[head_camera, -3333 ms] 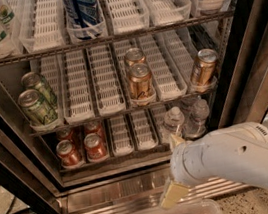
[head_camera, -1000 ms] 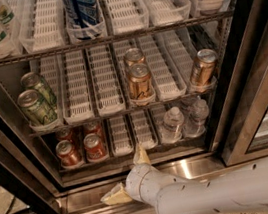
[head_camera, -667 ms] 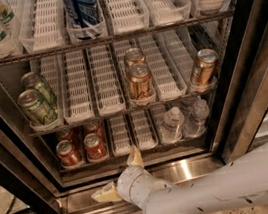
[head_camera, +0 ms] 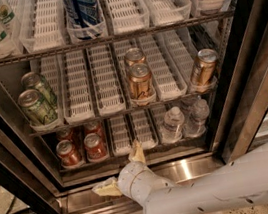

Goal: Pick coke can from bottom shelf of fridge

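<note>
The gripper (head_camera: 115, 167) was spread wide, low before the fridge (head_camera: 199, 165), probably so its fingers could pass around the coke can (head_camera: 95, 146), which stood front-left on the bottom shelf (head_camera: 120, 131), just beyond it.

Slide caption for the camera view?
Open tool at fridge sill, below-right of red coke cans on bottom shelf.
</note>
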`<state>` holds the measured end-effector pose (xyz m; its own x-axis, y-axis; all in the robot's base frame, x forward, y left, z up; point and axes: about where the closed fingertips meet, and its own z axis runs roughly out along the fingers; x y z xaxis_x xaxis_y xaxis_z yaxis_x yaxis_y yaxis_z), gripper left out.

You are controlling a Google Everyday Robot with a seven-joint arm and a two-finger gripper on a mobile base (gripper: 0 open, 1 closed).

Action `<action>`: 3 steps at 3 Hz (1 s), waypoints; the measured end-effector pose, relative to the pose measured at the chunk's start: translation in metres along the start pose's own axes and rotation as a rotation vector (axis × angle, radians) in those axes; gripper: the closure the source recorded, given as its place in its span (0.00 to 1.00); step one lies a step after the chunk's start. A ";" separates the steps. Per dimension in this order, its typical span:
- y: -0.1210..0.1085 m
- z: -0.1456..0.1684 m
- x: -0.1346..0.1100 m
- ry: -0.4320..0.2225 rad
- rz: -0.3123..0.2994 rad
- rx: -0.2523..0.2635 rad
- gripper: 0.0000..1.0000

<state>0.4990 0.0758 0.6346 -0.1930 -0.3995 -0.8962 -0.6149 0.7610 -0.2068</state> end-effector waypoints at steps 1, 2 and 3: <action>0.003 0.006 0.000 -0.023 0.006 0.019 0.00; 0.011 0.023 -0.002 -0.070 0.009 0.053 0.00; 0.014 0.039 -0.007 -0.114 0.047 0.102 0.00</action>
<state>0.5214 0.1094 0.6229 -0.1284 -0.3062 -0.9433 -0.5250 0.8279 -0.1973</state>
